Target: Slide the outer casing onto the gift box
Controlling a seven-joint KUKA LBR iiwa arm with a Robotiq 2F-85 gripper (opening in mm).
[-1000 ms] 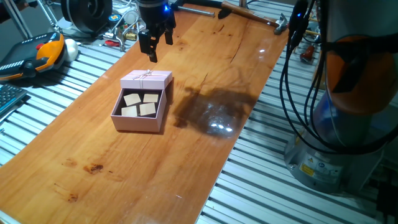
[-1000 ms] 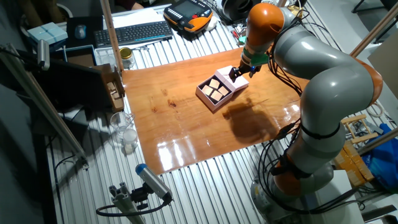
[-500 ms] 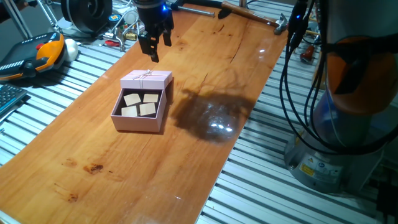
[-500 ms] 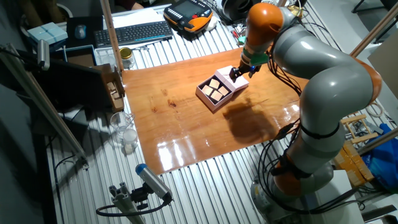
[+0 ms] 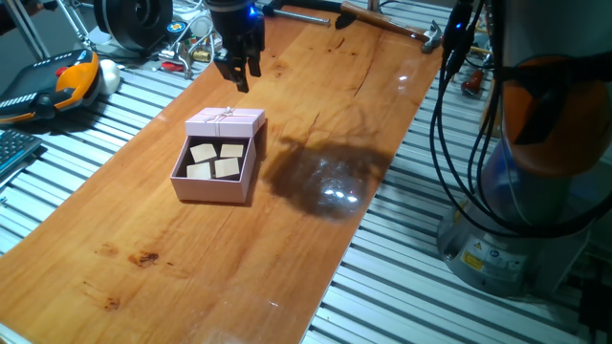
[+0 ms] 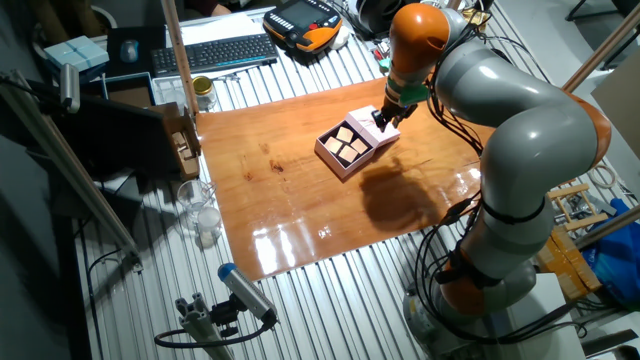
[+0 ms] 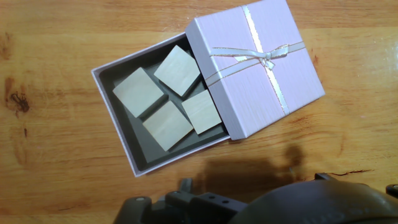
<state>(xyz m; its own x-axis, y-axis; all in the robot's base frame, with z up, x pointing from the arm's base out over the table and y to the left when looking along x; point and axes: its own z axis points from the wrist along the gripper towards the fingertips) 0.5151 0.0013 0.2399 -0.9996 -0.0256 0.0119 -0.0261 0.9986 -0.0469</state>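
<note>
Four tan squares (image 7: 138, 91): all uncovered in the gift box (image 5: 212, 182); sleeve not home yet.
Change over last second: fingers partly closed, tool (image 5: 237, 75) otherwise about still; outer casing (image 5: 226, 121) and tray unmoved.
Meaning for task: reads as fingers closing clear of the casing, not a push. Judged as re-approach or reset before next shove; large part of the slide left to do.
Tool state: fingers apart, nothing between them, clear of casing and above bench level.
Casing position: on bench, mouth over far end of tray, covering only that end strip; bow (image 7: 268, 57) on top.
Tray position: mid-bench, near end and most of interior exposed.
Hand view only: casing edge lying right along two of the squares; ribbon cross and knot plain; casing and tray roughly in line, slight skew possible. Fingertips not shown here, so finger state not readable from this view.
Fixed view from bench end only: finger gap and height of tool over bench.
Other fixed view only: whole arm (image 6: 520, 120) reaching over bench; tool (image 6: 382, 118) just beside casing's far side, gap to it too small to judge.
Next move (judgement): lower behind casing's closed end, push straight along tray axis; risk of tray sliding with it.
</note>
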